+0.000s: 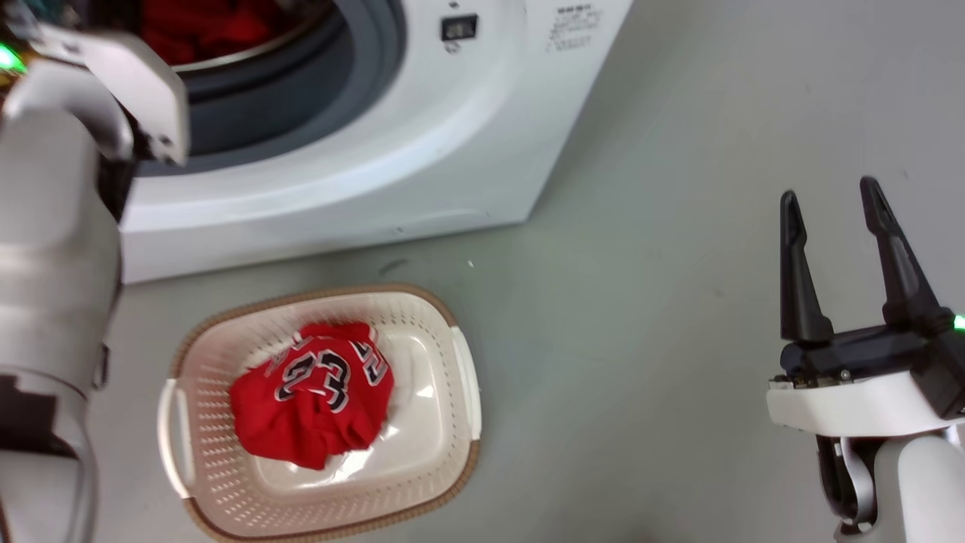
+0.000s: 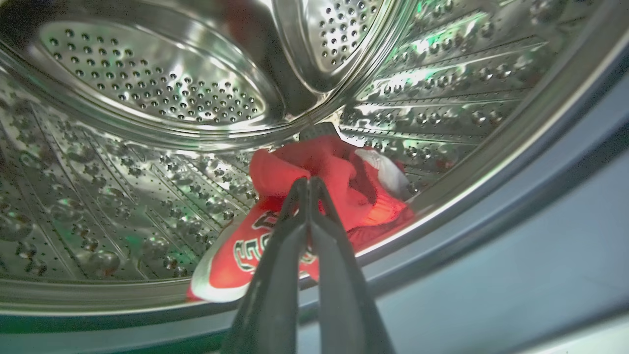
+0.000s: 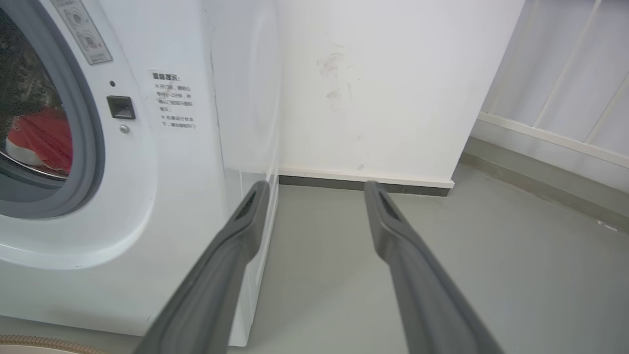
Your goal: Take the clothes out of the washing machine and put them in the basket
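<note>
The washing machine (image 1: 422,136) stands open, its steel drum (image 2: 147,88) holding a crumpled red jersey (image 2: 344,182) low at the front. My left gripper (image 2: 308,181) is inside the drum, fingers pressed together with a fold of that jersey pinched at their tips. In the head view my pale left forearm (image 1: 53,264) reaches into the porthole, where red clothes (image 1: 203,30) show. The basket (image 1: 452,332) sits on the floor before the washer, with one red jersey (image 1: 313,392) numbered 23 in it. My right gripper (image 1: 829,192) hovers open over bare floor to the right.
Grey floor (image 1: 663,302) spreads to the right of the washer and basket. In the right wrist view a white wall (image 3: 383,88) with a dark skirting stands behind the washing machine (image 3: 162,196), with a railing-like panel at the far right. The basket's brown rim (image 3: 29,339) peeks in.
</note>
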Controlling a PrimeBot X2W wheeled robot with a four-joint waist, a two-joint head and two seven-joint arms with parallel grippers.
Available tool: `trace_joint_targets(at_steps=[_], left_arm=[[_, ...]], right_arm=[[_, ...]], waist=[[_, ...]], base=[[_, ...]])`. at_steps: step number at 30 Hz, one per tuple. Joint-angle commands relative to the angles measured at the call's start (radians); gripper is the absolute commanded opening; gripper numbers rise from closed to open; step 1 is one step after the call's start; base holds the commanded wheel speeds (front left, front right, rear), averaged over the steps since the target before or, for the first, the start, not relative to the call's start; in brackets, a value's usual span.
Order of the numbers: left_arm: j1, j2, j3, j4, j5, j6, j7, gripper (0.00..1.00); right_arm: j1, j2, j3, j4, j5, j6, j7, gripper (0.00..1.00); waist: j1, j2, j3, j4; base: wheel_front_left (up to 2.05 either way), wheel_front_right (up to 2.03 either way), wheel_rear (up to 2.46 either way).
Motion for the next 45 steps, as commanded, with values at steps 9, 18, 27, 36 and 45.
trace_joint_targets(at_steps=[9, 18, 27, 36, 45], left_arm=[[0.229, -0.044, 0.018, -0.149, -0.042, 0.023, -0.113, 0.00], [0.467, -0.029, 0.067, -0.535, -0.044, 0.101, -0.119, 0.00], [0.687, -0.008, 0.071, -0.873, -0.037, 0.174, -0.101, 0.00], [0.856, 0.023, 0.043, -1.111, -0.035, 0.221, -0.011, 0.00], [0.977, 0.057, -0.011, -1.118, -0.035, 0.225, 0.079, 0.00]], right_arm=[[0.079, 0.000, -0.011, 0.018, -0.016, -0.001, -0.002, 1.00], [0.128, 0.000, -0.030, 0.027, -0.031, -0.001, -0.002, 1.00], [0.164, 0.000, -0.041, 0.031, -0.027, -0.001, -0.002, 1.00], [0.175, 0.001, -0.047, 0.021, -0.022, -0.001, -0.002, 1.00], [0.128, 0.000, -0.041, 0.011, -0.024, -0.001, -0.002, 1.00]], waist=[[0.0001, 0.0000, -0.203, 0.089], [0.0001, 0.0000, -0.305, 0.131], [0.0001, 0.0000, -0.366, 0.153], [0.0001, 0.0000, -0.362, 0.167], [0.0001, 0.0000, -0.286, 0.164]], base=[[0.00, 0.00, 0.00], [0.00, 0.00, 0.00], [0.00, 0.00, 0.00], [0.00, 0.00, 0.00], [0.00, 0.00, 0.00]])
